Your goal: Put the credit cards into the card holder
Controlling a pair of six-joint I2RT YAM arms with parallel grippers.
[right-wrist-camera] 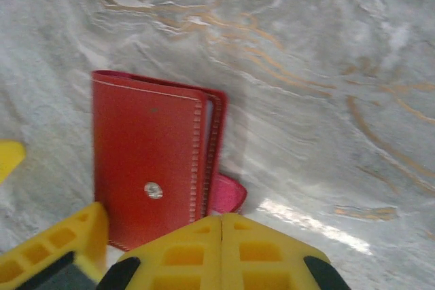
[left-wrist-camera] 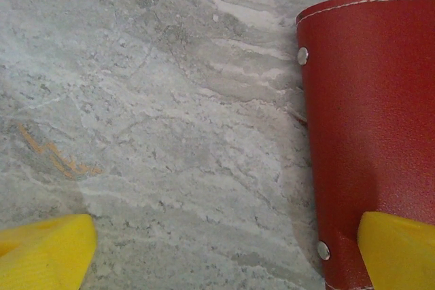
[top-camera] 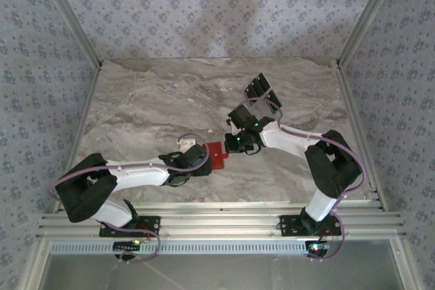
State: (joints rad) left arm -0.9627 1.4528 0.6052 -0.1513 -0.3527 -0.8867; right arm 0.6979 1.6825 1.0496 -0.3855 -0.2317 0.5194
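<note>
Fingers (left-wrist-camera: pixel 397 252) of the left gripper (left-wrist-camera: pixel 217 259) stand spread wide, one over the folded card holder (right-wrist-camera: pixel 151 157), which lies flat on the table (right-wrist-camera: pixel 326 100); the right gripper (right-wrist-camera: pixel 221 236) is pressed together at the clasp tab (right-wrist-camera: pixel 230 195), whether nipping it I cannot tell; the holder looks light, supple and probably slippery, best lifted by the cover's free edge; credit cards (top-camera: pixel 260 88) lie well apart.
</note>
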